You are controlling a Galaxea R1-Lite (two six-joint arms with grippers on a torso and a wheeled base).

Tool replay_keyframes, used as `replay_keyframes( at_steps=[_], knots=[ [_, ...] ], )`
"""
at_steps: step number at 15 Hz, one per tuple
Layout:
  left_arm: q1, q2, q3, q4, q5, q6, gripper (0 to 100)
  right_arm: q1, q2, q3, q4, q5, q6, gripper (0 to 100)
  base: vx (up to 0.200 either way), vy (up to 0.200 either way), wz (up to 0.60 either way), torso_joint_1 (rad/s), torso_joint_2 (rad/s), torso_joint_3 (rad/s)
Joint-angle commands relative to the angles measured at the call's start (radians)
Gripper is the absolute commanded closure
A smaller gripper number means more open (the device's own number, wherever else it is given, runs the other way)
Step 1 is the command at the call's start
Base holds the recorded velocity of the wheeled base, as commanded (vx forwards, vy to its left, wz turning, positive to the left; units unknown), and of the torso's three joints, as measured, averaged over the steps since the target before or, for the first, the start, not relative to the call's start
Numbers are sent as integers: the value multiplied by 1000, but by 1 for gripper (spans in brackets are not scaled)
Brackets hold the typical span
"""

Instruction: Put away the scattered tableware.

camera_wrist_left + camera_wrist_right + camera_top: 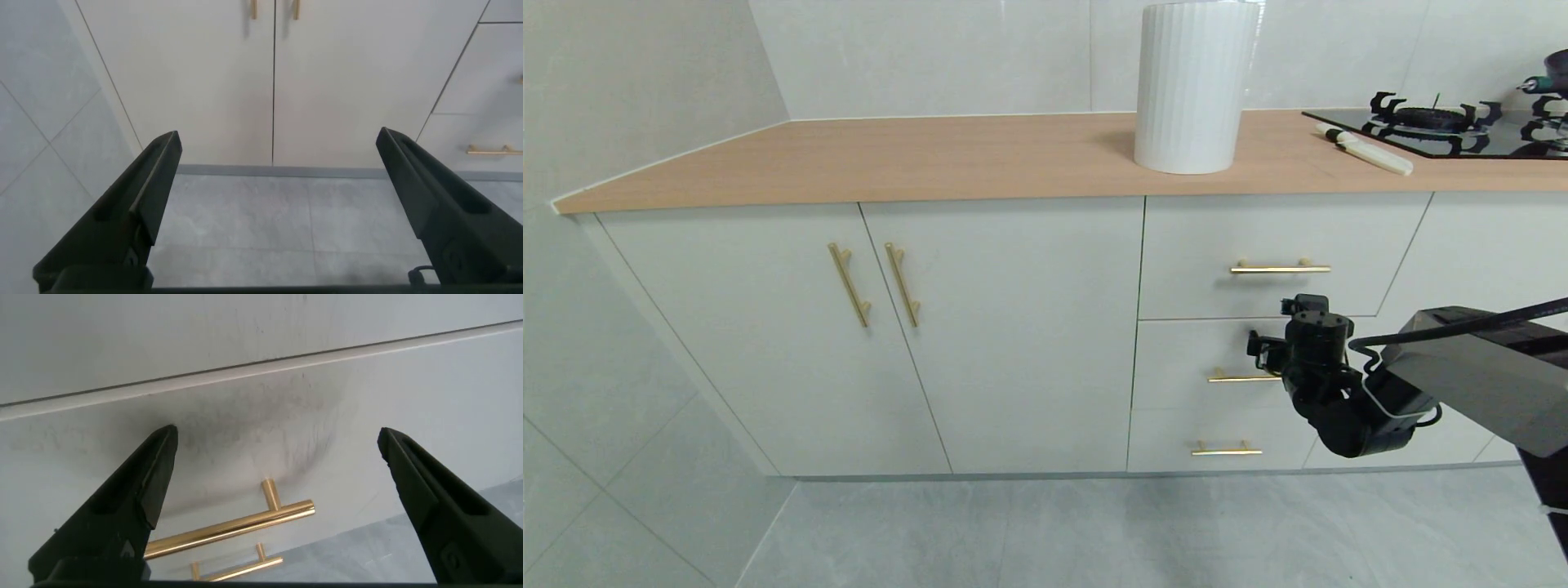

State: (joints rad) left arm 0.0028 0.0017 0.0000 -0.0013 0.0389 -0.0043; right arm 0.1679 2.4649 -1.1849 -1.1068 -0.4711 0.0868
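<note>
A white utensil with a dark tip (1364,149) lies on the wooden counter (931,159) beside the stove. A tall white ribbed container (1192,86) stands on the counter near it. My right gripper (1267,347) hangs open in front of the drawer stack, close to the middle drawer's gold handle (1241,377). In the right wrist view this gripper (274,441) faces the drawer front, with a gold handle (237,527) just beyond its fingers and nothing between them. My left gripper (276,139) is open and empty above the floor, facing the cabinet doors (274,82).
A black gas stove (1445,126) sits at the counter's right end. Three drawers are shut, with gold handles at the top (1280,268) and bottom (1226,450). Two shut doors with vertical gold handles (849,284) are at left. Grey tiled floor (1013,531) lies open below.
</note>
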Motion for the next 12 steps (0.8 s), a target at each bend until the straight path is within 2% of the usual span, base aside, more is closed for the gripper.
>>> replay_keyframes(
  at_steps=[1,4,8,10,12],
  knots=[
    [0,1,0,0,1,0,0,-1,-6,2,-2,-3,1,0,0,0,0,0,0,0],
    [0,1,0,0,1,0,0,-1,-27,16,-4,-12,-1,0,0,0,0,0,0,0],
    [0,1,0,0,1,0,0,7,-313,275,-4,17,-2,0,0,0,0,0,0,0],
    [0,1,0,0,-1,0,0,5,-524,413,-4,32,-4,0,0,0,0,0,0,0],
    [0,1,0,0,-1,0,0,4,-649,470,-4,28,-6,0,0,0,0,0,0,0]
  ],
)
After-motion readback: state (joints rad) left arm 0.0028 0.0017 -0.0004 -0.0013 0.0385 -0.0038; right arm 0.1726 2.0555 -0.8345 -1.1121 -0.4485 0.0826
